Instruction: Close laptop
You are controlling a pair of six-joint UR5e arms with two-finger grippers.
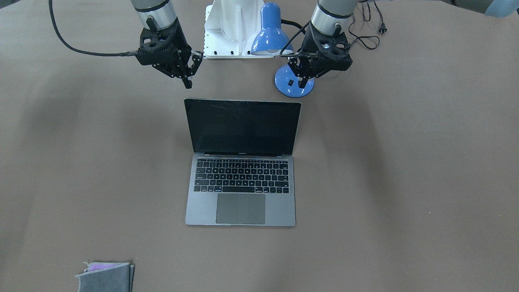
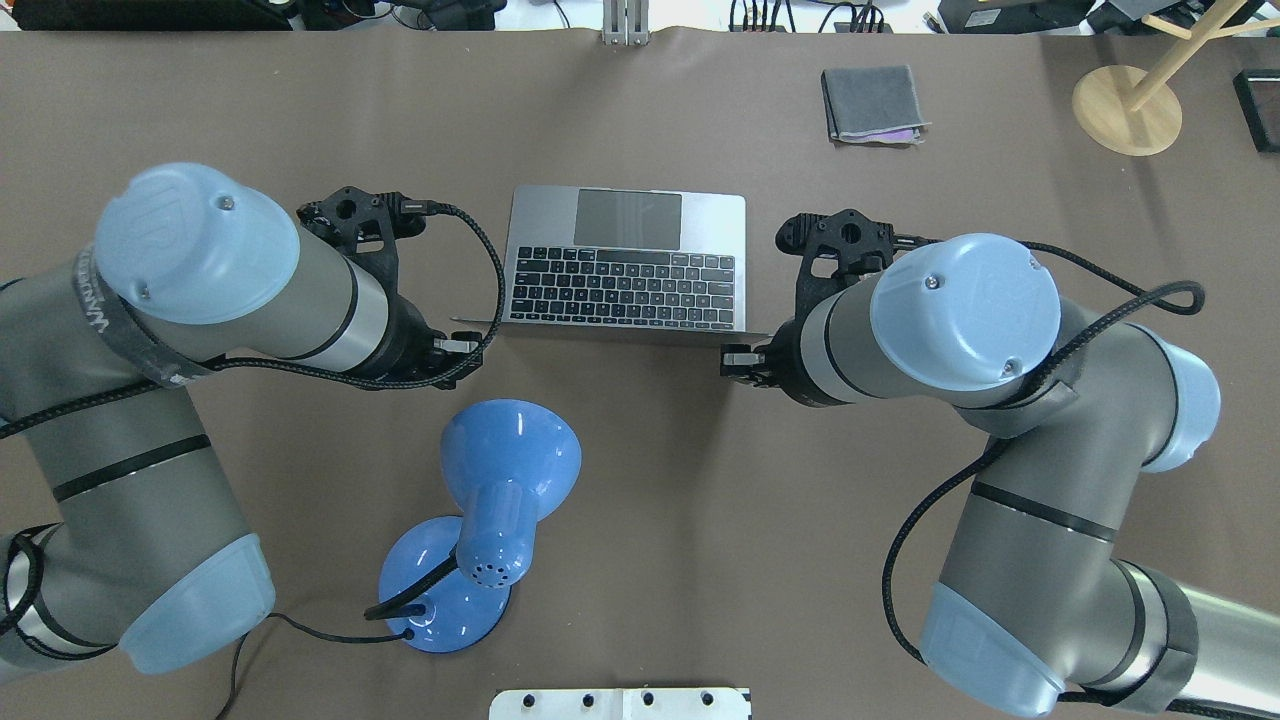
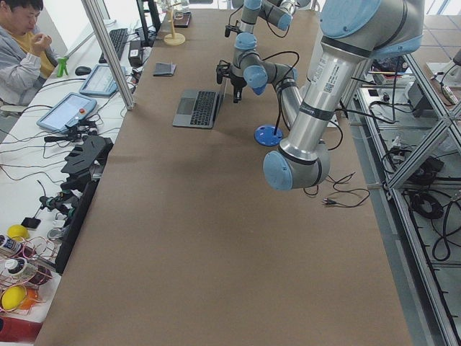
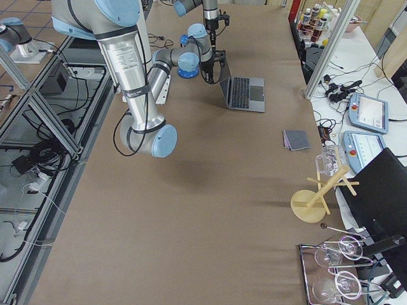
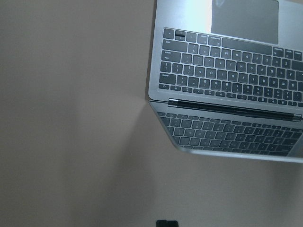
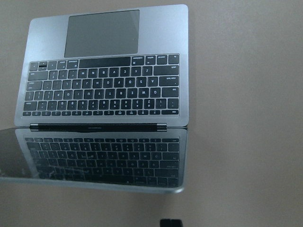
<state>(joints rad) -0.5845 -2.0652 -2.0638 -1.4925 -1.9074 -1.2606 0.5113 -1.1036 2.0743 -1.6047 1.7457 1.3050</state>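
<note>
The laptop (image 1: 241, 182) stands open in the middle of the brown table, its dark screen upright and facing away from the robot. It also shows in the overhead view (image 2: 625, 260) and in both wrist views (image 5: 227, 71) (image 6: 104, 85). My left gripper (image 1: 302, 81) hangs behind the screen's top corner on the lamp side, clear of the lid, with its fingers together. My right gripper (image 1: 188, 79) hangs behind the other top corner, also clear of the lid and looking shut. Neither holds anything.
A blue desk lamp (image 1: 269, 32) stands right behind the laptop, its round base (image 1: 294, 83) closer to me than my left gripper. A folded grey cloth (image 1: 105, 275) lies at the far edge. A wooden stand (image 2: 1130, 105) is at the far right corner.
</note>
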